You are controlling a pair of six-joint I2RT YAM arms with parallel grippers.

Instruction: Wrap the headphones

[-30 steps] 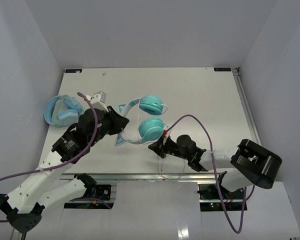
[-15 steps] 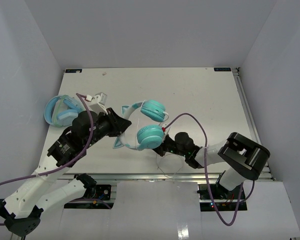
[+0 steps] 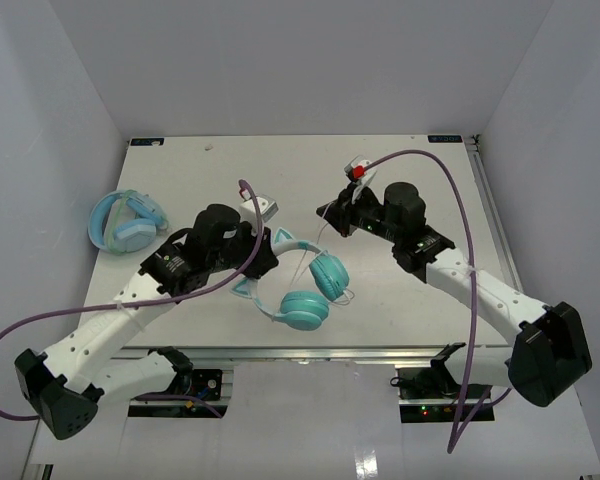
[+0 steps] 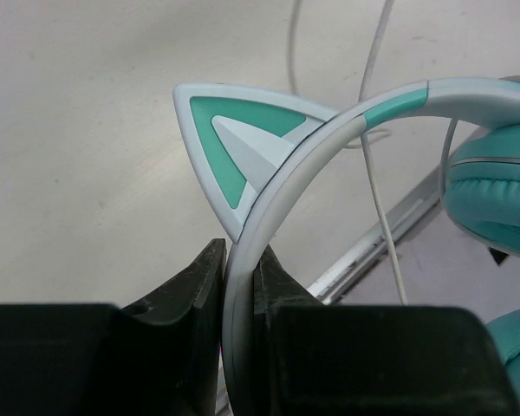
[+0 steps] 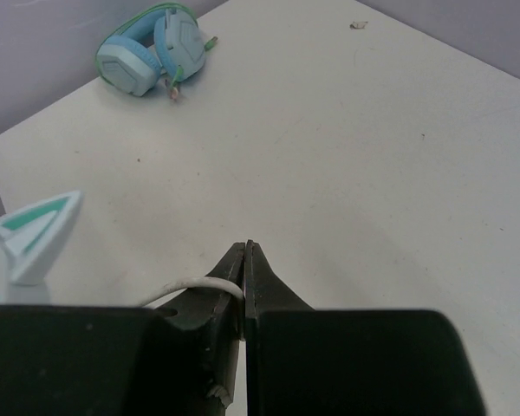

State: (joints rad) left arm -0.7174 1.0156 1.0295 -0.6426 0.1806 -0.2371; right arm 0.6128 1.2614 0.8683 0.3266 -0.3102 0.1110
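Note:
The teal cat-ear headphones (image 3: 305, 290) hang near the table's middle front, two round ear cups low, the pale headband arching up to the left. My left gripper (image 3: 263, 262) is shut on the headband (image 4: 251, 234) just below one pointed cat ear (image 4: 234, 143). An ear cup (image 4: 498, 195) shows at the right of the left wrist view. My right gripper (image 3: 325, 214) is shut on the thin white cable (image 5: 191, 284), which runs out to the left of its fingers (image 5: 230, 273). A cat ear (image 5: 30, 238) shows at the left of the right wrist view.
Bulkier light-blue headphones (image 3: 127, 221) lie at the table's left edge, also in the right wrist view (image 5: 152, 48). Purple cables loop from both arms. The table's metal front rail (image 3: 330, 352) lies just below the headphones. White walls enclose the table.

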